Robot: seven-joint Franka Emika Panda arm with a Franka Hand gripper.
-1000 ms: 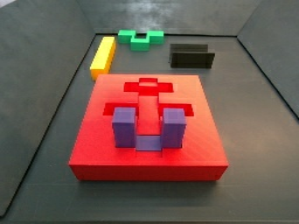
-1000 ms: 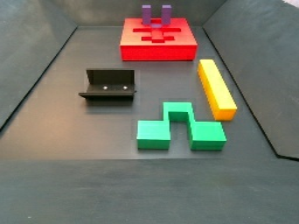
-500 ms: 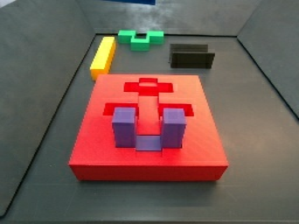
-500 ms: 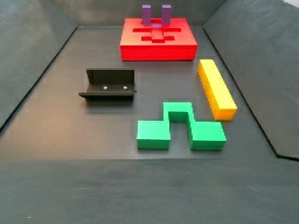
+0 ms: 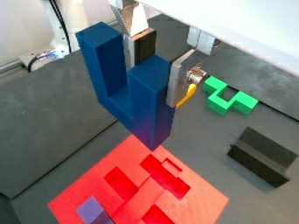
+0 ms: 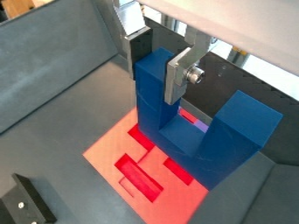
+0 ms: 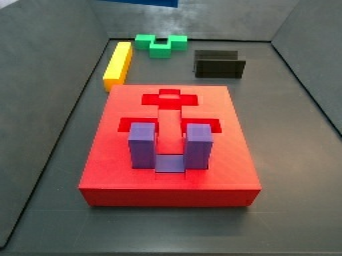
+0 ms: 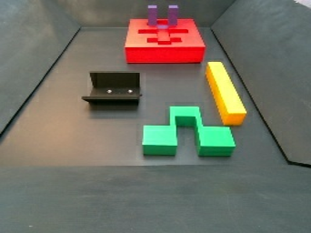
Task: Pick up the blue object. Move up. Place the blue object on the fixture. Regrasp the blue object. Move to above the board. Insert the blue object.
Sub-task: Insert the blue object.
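In both wrist views my gripper [image 5: 162, 66] [image 6: 160, 63] is shut on one prong of the dark blue U-shaped object [image 5: 135, 96] [image 6: 176, 114]. The blue object hangs with its base downward, high above the red board [image 5: 128, 179] [image 6: 117, 149]. Below it lie the board's cross-shaped recesses. Neither side view shows the gripper, but the first shows the blue object's lower edge at the top. Both side views show the board [image 7: 120, 175] [image 8: 170, 53] and the black fixture [image 7: 219, 65] [image 8: 113, 89], which stands bare on the floor. The fixture [image 5: 263, 156] [image 6: 26, 203] also appears in both wrist views.
A purple U-shaped block [image 7: 167, 145] [image 8: 162, 15] sits in a recess of the board, prongs up. A green block [image 7: 167, 43] [image 8: 185, 133] and a yellow bar [image 7: 119, 63] [image 8: 225, 91] lie on the grey floor. Sloping grey walls enclose the floor.
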